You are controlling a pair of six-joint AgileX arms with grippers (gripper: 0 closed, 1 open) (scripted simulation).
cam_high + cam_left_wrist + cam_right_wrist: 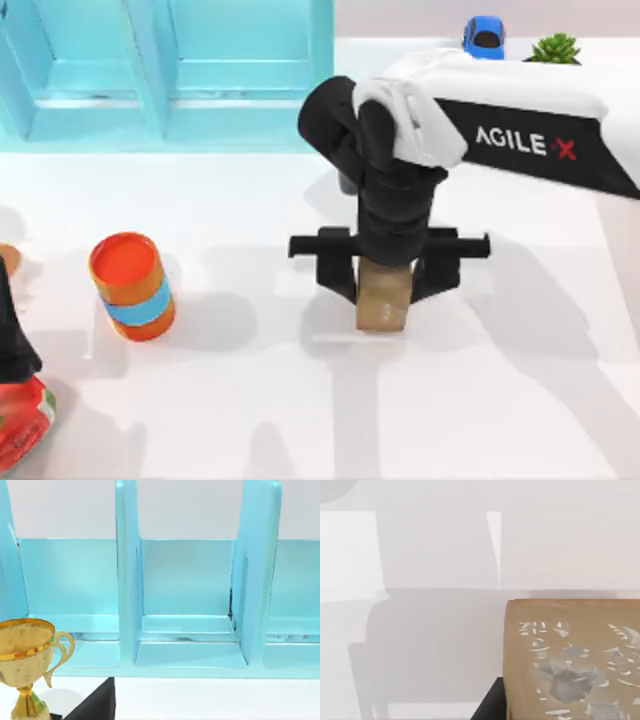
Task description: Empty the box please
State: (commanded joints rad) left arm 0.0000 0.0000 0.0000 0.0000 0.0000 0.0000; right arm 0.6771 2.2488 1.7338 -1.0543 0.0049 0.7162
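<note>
Pinching a tan block (383, 308) from both sides with the right gripper (383, 290), jaws pressed against its flanks, out on the white table in front of the blue box (240, 110) and off its right corner. Gripped from straight above, probably so as to carry the block upright and clear of the box's walls. Cannot tell whether the block rests on the table or hangs just over it. Judged as the unloading step, the block being well outside the box. As for the box itself: pale turquoise, open-fronted, split by upright dividers (127, 580) into side-by-side bays, each with a shallow raised floor and a low lip. Nothing in the bays facing the left wrist camera, so likely little or nothing left to take out. As for the block: squarish, cardboard-brown, with grey and white flecks on one face (570, 660). Parked in front of the box's left end, the left arm (12, 330), close by a gold trophy (22, 655). Also in front of the box, left of the block, an orange can (132, 287) with a blue band.
</note>
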